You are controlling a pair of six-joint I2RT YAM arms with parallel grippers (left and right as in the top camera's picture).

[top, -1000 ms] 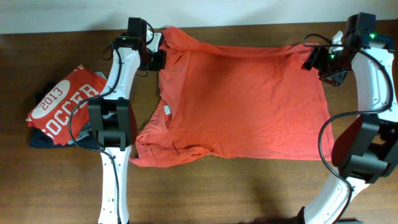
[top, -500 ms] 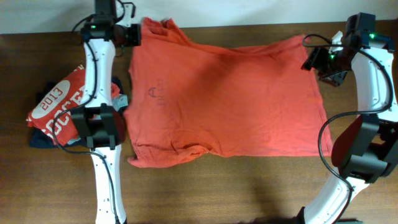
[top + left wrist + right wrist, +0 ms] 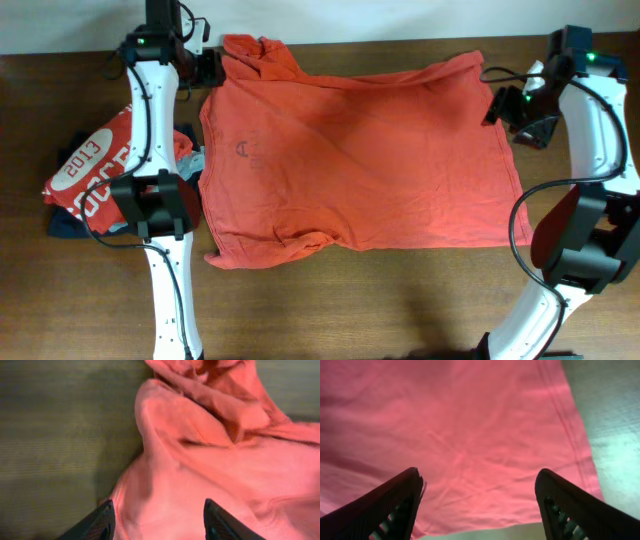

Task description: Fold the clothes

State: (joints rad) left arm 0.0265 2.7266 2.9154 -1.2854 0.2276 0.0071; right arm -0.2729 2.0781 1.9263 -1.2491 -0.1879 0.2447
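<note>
The shirt [image 3: 360, 160] lies spread nearly flat across the middle of the table [image 3: 400, 300], its print showing only faintly through the cloth near the left edge. Treat it as light, limp and soft: it will sag, drag and wrinkle wherever you do not hold it, so take it by a double-stitched edge or a corner, not mid-panel. The left gripper [image 3: 207, 68] hangs at the far-left corner, where the cloth is bunched [image 3: 255, 55]; its jaws are spread over the fabric and nothing is seen pinched. The right gripper [image 3: 515, 112] hovers over the far-right edge, its jaws wide apart and empty, the hem [image 3: 570, 435] running just beneath it. A wrinkled tuck [image 3: 290, 243] along the near edge will likely need smoothing. Just left of the shirt sits a pile, a red "2013 SOCCER" shirt [image 3: 95, 170] over a navy garment [image 3: 65, 225]; the left arm [image 3: 150, 130] crosses above it, so keep any sweep clear of that side.
</note>
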